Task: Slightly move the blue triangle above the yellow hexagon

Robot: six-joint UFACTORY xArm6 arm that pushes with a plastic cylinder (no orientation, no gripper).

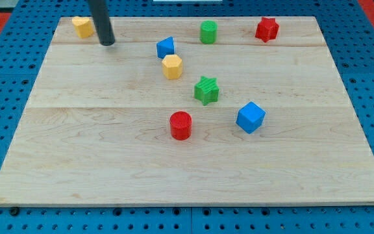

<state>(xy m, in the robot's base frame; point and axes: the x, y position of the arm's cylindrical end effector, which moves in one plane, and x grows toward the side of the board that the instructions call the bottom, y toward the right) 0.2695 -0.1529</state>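
The blue triangle (165,47) sits just above and slightly left of the yellow hexagon (172,66), close to it or touching. My tip (108,43) rests on the board at the upper left, well to the left of the blue triangle and just right of a yellow block (82,26) in the top left corner.
A green cylinder (208,32) and a red star (266,29) stand near the top edge. A green star (206,90), a red cylinder (180,125) and a blue cube (250,117) lie in the middle. The wooden board (109,162) lies on a blue pegboard.
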